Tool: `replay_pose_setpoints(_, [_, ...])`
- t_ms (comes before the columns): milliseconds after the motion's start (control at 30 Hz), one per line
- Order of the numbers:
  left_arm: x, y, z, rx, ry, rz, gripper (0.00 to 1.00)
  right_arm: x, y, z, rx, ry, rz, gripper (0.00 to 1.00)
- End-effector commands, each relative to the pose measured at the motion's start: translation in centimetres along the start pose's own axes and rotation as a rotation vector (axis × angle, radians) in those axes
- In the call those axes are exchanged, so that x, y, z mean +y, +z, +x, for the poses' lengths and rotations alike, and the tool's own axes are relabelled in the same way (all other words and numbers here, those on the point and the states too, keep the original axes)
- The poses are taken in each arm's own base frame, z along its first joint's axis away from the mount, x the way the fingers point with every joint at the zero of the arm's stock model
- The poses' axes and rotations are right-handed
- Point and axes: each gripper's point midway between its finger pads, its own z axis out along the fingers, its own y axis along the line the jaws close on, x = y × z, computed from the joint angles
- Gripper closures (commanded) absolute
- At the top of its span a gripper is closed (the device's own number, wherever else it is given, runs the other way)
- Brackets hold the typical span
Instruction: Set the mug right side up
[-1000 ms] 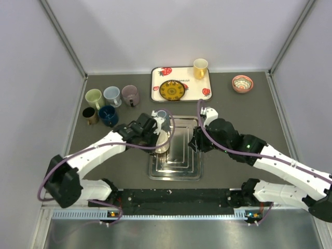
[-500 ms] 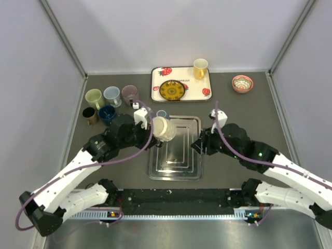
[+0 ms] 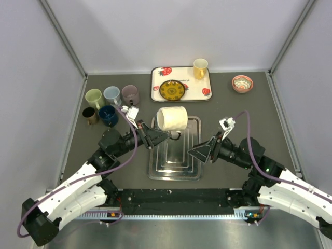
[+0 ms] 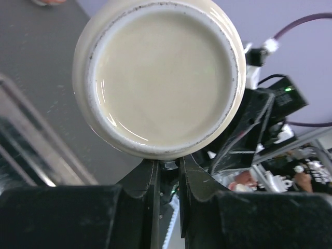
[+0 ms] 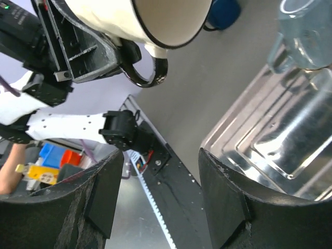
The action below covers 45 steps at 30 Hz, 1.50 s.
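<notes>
Where pale walls enclose a dark tabletop [image 3: 233,119], a cream mug [image 3: 171,119] hangs sideways over a metal tray [image 3: 176,162], its handle pinched by the nearly closed left gripper [image 3: 170,136]. Right gripper [image 3: 201,151] gapes empty nearby. Only the left wrist view shows the mug's base; the right's, its mouth.

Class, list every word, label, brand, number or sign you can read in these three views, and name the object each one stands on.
Readable text: none in any view.
On the white rectangular tray with strawberry prints: faint dark marks near its middle may be print, but they are too small to read.
On the cream ceramic mug: no word or mark shows on its side or base.
</notes>
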Motion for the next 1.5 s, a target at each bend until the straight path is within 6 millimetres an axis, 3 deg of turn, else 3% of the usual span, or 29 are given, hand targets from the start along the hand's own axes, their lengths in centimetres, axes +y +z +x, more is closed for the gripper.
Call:
replay_pose_setpoints(0, [-9.2, -1.5, -5.5, -0.206, 0.026, 0.380, 1.00, 5.1, -0.2, -3.1, -0.116, 0.034, -0.229, 0.40])
replay_pose_setpoints(333, [-9.8, -1.6, -4.2, -0.139, -0.002, 0.428, 1.00, 6.7, -0.4, -6.6, -0.217, 0.059, -0.342, 0.32])
replay_pose_setpoints(567, [-9.9, -1.5, -3.6, -0.099, -0.011, 0.441, 1.00, 9.2, 1.2, -6.3, -0.086, 0.029, -0.434, 0.33])
replay_pose_setpoints(867, [-9.5, -1.4, -2.5, -0.050, -0.023, 0.440, 1.00, 9.9, 2.3, -6.6, -0.029, -0.005, -0.432, 0.33])
replay_pose_setpoints(1167, [-9.6, -1.5, -1.8, -0.022, -0.033, 0.455, 1.00, 9.9, 3.5, -7.0, -0.023, 0.005, -0.428, 0.42])
replay_pose_setpoints(1467, [-9.4, -1.6, -1.2, -0.008, -0.035, 0.457, 1.00, 10.1, 3.8, -8.1, -0.064, 0.035, -0.440, 0.64])
